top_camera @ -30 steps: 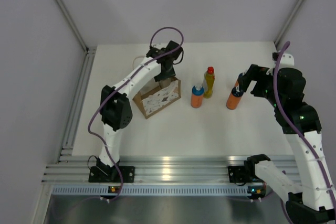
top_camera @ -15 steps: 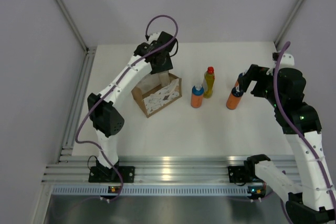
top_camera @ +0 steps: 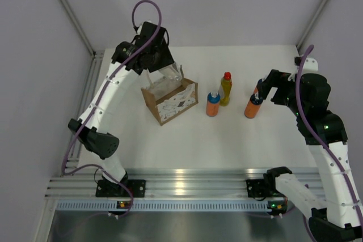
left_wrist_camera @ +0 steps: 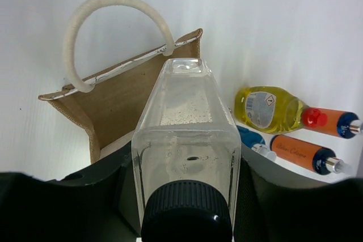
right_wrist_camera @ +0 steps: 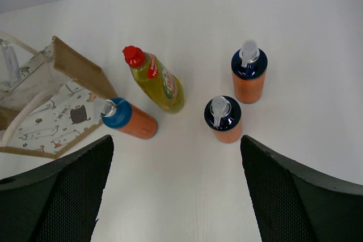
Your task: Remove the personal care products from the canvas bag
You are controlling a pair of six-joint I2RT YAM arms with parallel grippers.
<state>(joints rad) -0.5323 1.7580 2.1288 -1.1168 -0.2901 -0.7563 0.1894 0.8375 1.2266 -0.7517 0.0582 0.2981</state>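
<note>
**Onlooker:** Clear plastic in the left gripper's (left_wrist_camera: 185, 188) pinch: the see-through bottle (left_wrist_camera: 187, 134) hangs, cap end held, above the canvas bag (left_wrist_camera: 113, 100).

**Passer-by:** What could go wrong?

**Onlooker:** Slick sides might slip, and it would drop back in. The right gripper (right_wrist_camera: 176, 157) gapes empty over three orange bottles (right_wrist_camera: 224, 120) and the yellow bottle (right_wrist_camera: 156, 80).

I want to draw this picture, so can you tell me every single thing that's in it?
canvas bag: one, tan with white patterned side, cream handles, left of centre
clear bottle: one, see-through, dark cap, held over the bag
yellow bottle: one, red cap, standing right of the bag
orange bottles: three, blue tops, one beside the yellow bottle, two further right
table: one, white
left gripper: black, shut on the clear bottle
right gripper: black, open, above the two right-hand orange bottles
</note>
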